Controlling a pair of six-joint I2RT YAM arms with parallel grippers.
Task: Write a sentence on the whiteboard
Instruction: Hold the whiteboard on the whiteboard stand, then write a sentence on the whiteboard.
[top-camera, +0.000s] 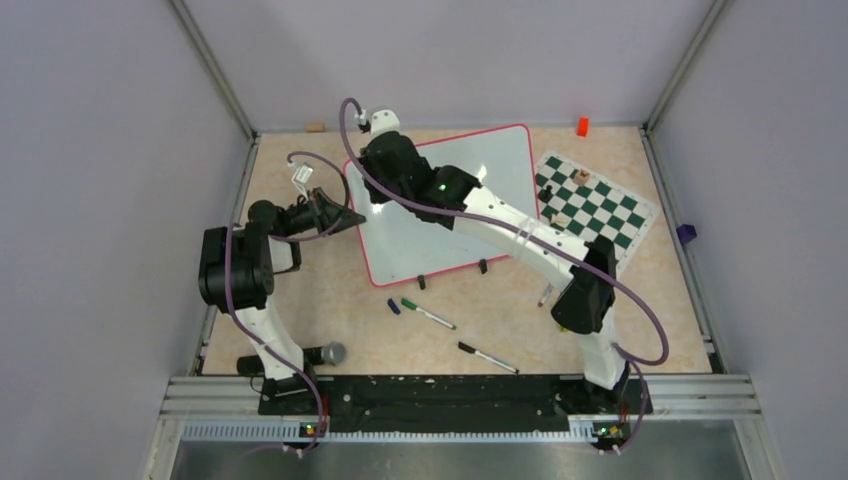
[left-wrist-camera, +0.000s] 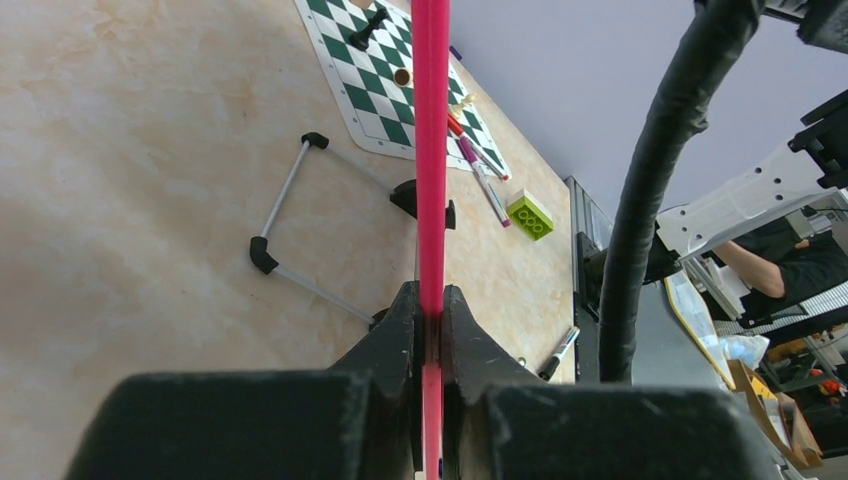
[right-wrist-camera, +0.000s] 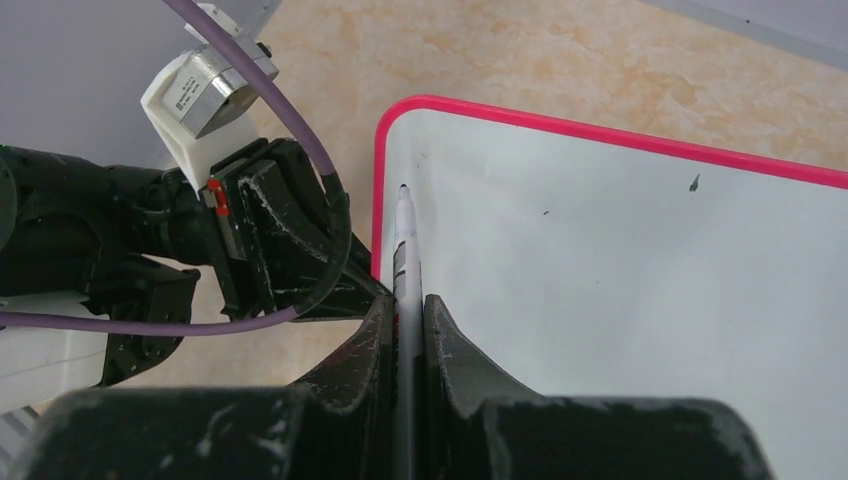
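The whiteboard (top-camera: 495, 175) lies tilted at the table's centre, white with a thin red frame; no lettering of the sentence shows on it, only a few small dark specks. My left gripper (top-camera: 348, 215) is shut on the board's left red edge (left-wrist-camera: 431, 150), clamped between its fingers (left-wrist-camera: 431, 320). My right gripper (top-camera: 372, 192) is over the board's far-left corner, shut on a white marker (right-wrist-camera: 405, 250). The marker's dark tip points at the board (right-wrist-camera: 620, 300) just inside the red left edge, beside the left gripper's fingers (right-wrist-camera: 355, 290).
A green-and-white chess mat (top-camera: 590, 205) with a few pieces lies right of the board. Loose markers (top-camera: 428, 313) (top-camera: 487, 357) and a blue cap (top-camera: 393, 308) lie in front. A red block (top-camera: 582, 126) sits far back; a green brick (left-wrist-camera: 530, 214) shows past the board's black feet.
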